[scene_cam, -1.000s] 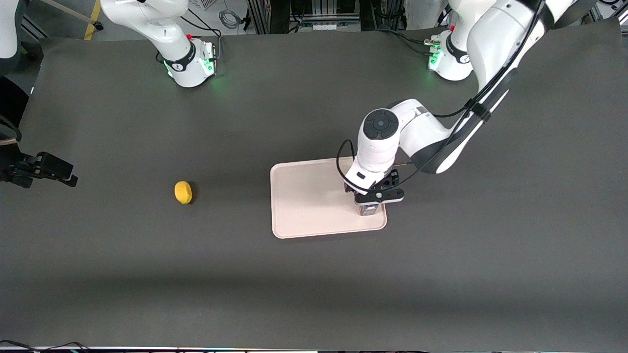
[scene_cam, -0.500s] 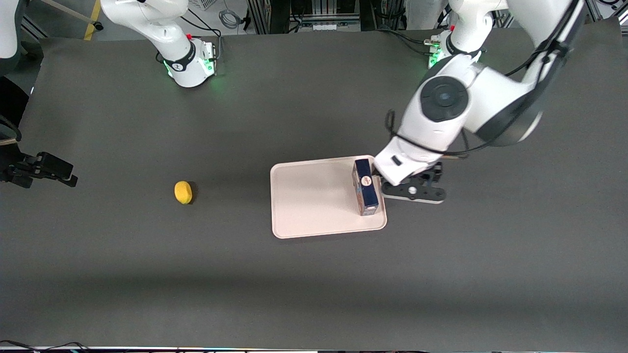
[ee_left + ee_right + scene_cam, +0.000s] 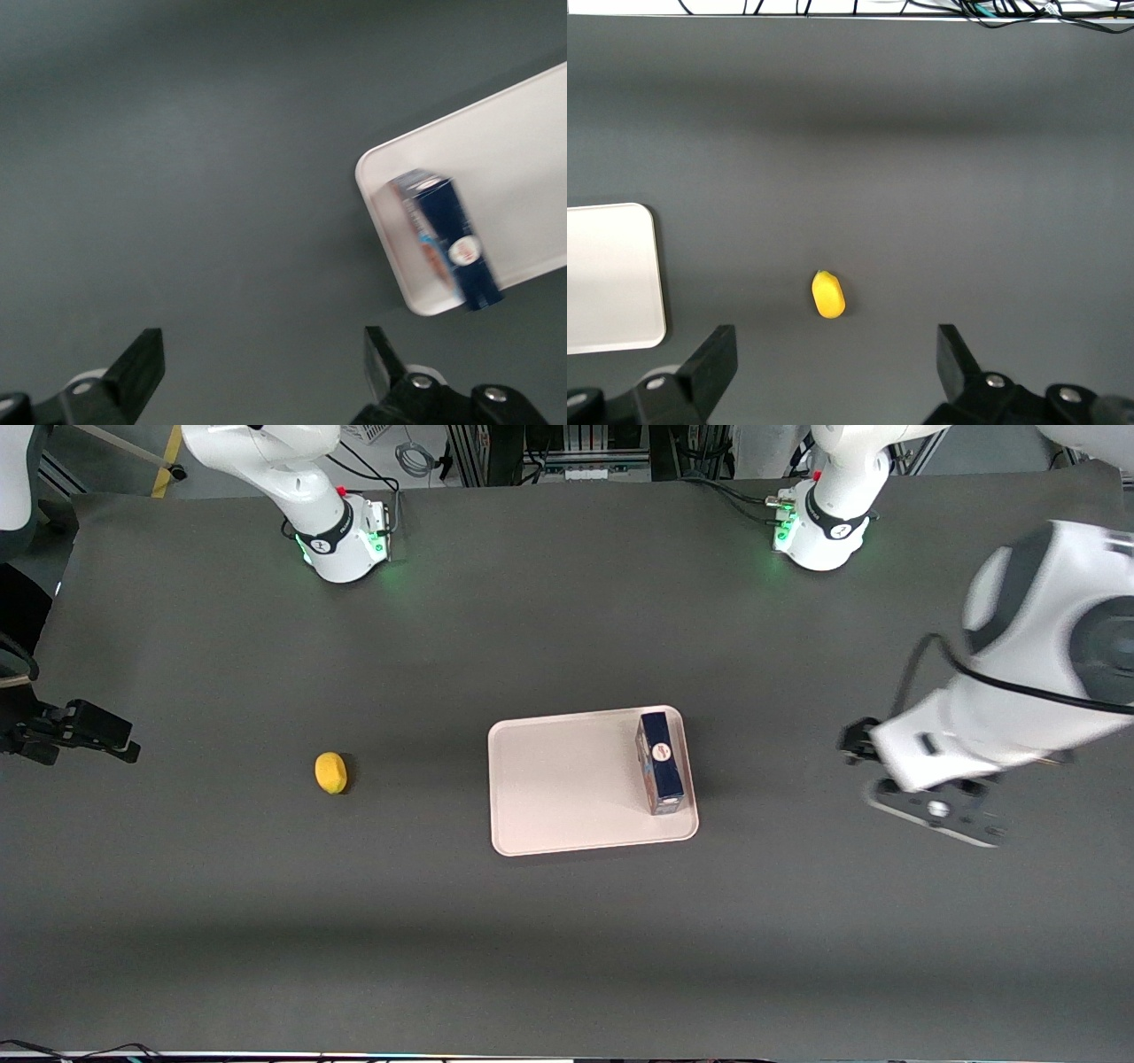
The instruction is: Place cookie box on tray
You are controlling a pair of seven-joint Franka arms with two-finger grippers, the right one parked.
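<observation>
The dark navy cookie box point(image 3: 661, 762) lies on the pale pink tray point(image 3: 567, 788), along the tray's short edge toward the working arm's end. Nothing holds it. The left wrist view shows the same box point(image 3: 452, 243) inside a rounded corner of the tray point(image 3: 523, 168). The left arm's gripper point(image 3: 935, 810) hangs above bare table, well off the tray toward the working arm's end and about as near to the front camera as the box. Its fingers stand wide open point(image 3: 263, 354) with only dark mat between them.
A small yellow rounded lump point(image 3: 330, 771) sits on the dark mat toward the parked arm's end, level with the tray; the right wrist view shows that lump point(image 3: 827, 295) beside a tray corner point(image 3: 611, 274). Both arm bases stand at the table edge farthest from the front camera.
The gripper has let go of the cookie box, risen and swung away from the tray toward the working arm's end. The box stays where it was set on the tray.
</observation>
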